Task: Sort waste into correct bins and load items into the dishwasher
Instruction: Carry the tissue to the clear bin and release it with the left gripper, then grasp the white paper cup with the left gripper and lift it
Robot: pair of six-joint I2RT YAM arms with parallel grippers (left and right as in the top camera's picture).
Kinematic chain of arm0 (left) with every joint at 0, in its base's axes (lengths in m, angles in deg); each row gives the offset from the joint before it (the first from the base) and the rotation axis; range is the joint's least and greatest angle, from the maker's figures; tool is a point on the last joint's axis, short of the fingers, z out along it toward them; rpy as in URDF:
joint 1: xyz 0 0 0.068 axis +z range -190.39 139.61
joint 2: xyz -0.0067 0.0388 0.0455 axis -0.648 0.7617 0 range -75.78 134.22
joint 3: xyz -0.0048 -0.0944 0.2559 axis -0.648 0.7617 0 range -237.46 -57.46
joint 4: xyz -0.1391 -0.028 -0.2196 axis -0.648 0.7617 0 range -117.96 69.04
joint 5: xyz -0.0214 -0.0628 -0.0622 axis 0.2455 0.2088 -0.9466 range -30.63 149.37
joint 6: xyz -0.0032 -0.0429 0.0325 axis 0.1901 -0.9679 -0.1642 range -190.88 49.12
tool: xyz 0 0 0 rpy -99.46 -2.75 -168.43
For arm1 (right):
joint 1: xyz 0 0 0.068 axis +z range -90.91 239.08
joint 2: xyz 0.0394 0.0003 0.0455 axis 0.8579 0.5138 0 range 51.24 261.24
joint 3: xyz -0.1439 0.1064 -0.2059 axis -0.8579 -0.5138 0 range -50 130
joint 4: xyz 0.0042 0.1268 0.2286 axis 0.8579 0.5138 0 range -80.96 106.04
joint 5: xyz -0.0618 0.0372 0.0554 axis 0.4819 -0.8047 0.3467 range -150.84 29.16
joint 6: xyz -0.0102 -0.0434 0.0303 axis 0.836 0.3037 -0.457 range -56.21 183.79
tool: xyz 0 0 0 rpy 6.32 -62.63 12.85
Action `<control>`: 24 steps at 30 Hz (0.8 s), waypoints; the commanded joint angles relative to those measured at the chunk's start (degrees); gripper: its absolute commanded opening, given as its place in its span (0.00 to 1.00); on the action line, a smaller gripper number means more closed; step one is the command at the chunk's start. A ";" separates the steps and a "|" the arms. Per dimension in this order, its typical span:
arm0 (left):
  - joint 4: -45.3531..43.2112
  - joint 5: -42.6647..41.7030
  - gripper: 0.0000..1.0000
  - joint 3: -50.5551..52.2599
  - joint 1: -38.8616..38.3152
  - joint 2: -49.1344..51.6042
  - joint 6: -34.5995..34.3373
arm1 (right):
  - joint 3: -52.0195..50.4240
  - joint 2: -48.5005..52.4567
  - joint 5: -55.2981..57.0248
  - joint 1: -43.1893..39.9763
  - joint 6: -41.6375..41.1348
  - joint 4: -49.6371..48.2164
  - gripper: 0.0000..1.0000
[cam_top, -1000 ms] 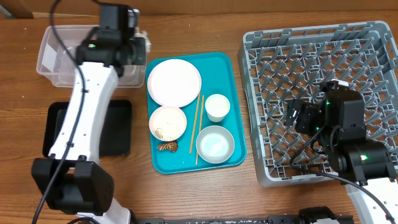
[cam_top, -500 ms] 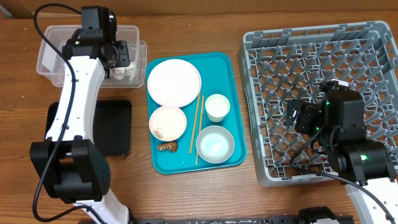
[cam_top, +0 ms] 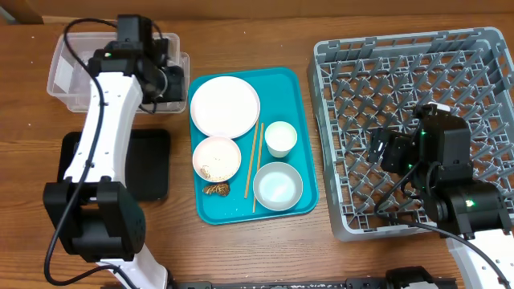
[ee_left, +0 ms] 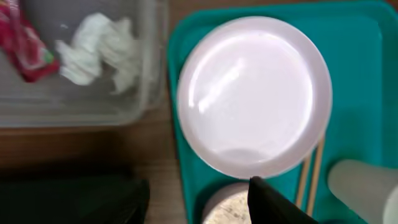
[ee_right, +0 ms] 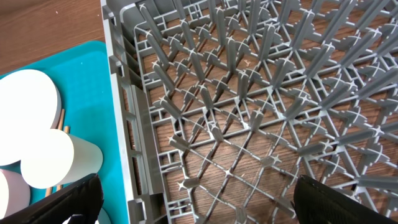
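Observation:
In the left wrist view a crumpled white tissue (ee_left: pixel 99 50) and a red wrapper (ee_left: pixel 25 43) lie in the clear tub (cam_top: pixel 68 76). My left gripper (cam_top: pixel 165 80) (ee_left: pixel 199 208) hovers open and empty over the tub's right wall, beside the teal tray (cam_top: pixel 299 88). That tray holds a white plate (cam_top: pixel 225 106) (ee_left: pixel 255 93), a bowl with rice (cam_top: pixel 217 158), a cup (cam_top: pixel 280 138), an empty bowl (cam_top: pixel 278 185), chopsticks (cam_top: pixel 257 156) and brown scraps (cam_top: pixel 215 189). Over the grey dish rack (cam_top: pixel 418 72) (ee_right: pixel 249 93) my right gripper (cam_top: pixel 381 150) (ee_right: pixel 211 205) stands wide open, holding nothing.
A shallow black tray (cam_top: pixel 152 164) lies on the wooden table below the clear tub, partly under my left arm. The teal tray sits between the tub and the rack, with a narrow strip of table on each side. The rack's upright pegs fill its whole floor.
My left gripper has opened and let go of the tissue, which now lies in the clear tub. The left arm swung over the tub and back toward the tray. The right arm has not moved.

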 commanded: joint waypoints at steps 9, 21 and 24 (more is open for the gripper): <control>1.38 -4.07 0.58 -0.90 -15.04 -1.99 -1.46 | 1.86 -0.42 -0.07 0.02 -0.09 -0.20 1.00; -2.36 -4.07 0.58 -0.20 -26.86 5.33 -3.06 | 1.86 -0.42 -0.07 0.02 -0.11 -0.11 1.00; -1.70 -4.09 0.55 -0.20 -27.52 8.74 -3.45 | 1.86 -0.42 -0.07 0.02 -0.11 -0.07 1.00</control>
